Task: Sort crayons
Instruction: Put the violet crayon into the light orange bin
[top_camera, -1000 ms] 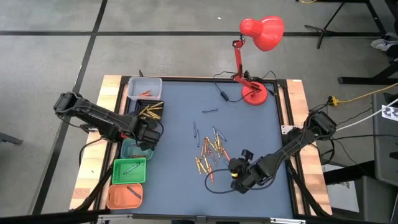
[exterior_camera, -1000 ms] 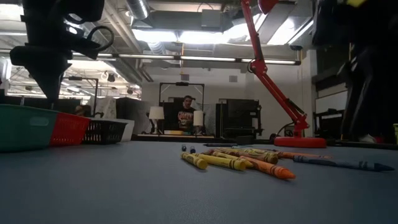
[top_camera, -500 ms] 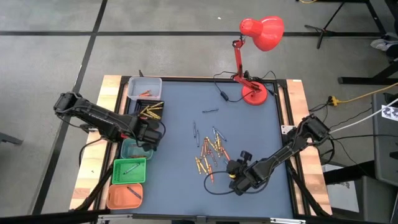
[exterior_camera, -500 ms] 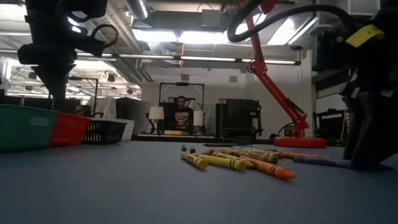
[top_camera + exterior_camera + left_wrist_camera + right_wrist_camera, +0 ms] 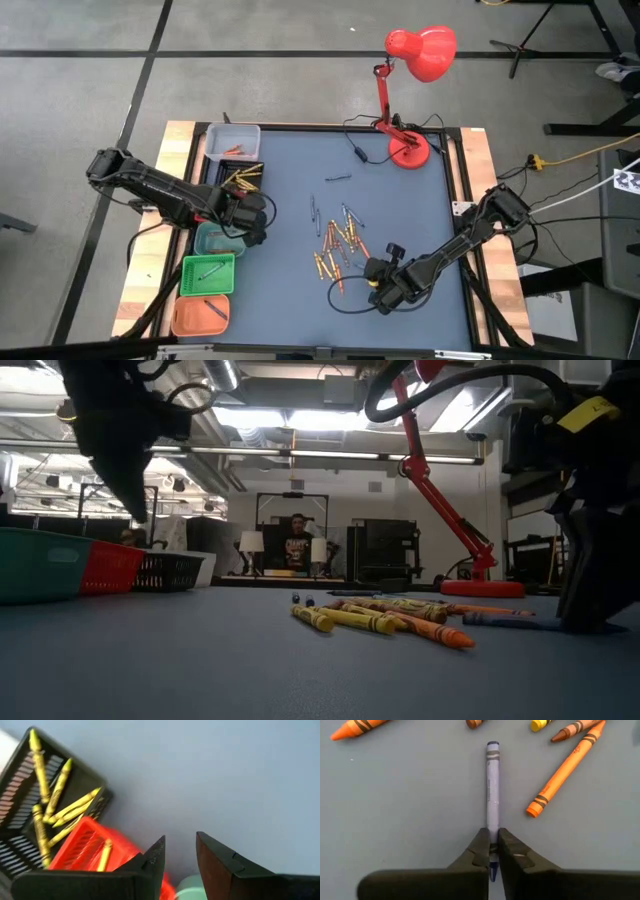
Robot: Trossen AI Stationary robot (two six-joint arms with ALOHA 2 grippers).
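Loose crayons [image 5: 338, 245] lie scattered mid-table, among them orange [image 5: 565, 767] and yellow [image 5: 345, 618] ones. A blue crayon [image 5: 492, 785] lies flat on the mat, and my right gripper [image 5: 492, 849] is down at the table and shut on it; the low view shows that gripper at the right [image 5: 590, 595]. My left gripper [image 5: 180, 857] hangs open and holds nothing, above the bins at the table's left [image 5: 252, 215]. Below it are a black bin [image 5: 30, 815] with yellow crayons and a red bin [image 5: 85, 845] with one yellow crayon. My right gripper pinches the blue crayon between its two fingers, one finger on each side, close to the crayon's near pointed end [image 5: 492, 837]. The fingers slant down at the table and run along the crayon, not across it. The crayon lies flat on the mat, its far end [image 5: 492, 747] pointing away.
Along the left edge stand a grey bin [image 5: 232, 140], a teal bin [image 5: 215, 242], a green bin [image 5: 208, 275] and an orange bin [image 5: 198, 315]. A red desk lamp [image 5: 410, 150] stands at the far right. A black cable [image 5: 350, 302] loops near my right gripper.
My right gripper has come down to the table and shut on the blue crayon, which has stayed flat on the mat. My left gripper, still open, has shifted a little toward the table's right and tipped.
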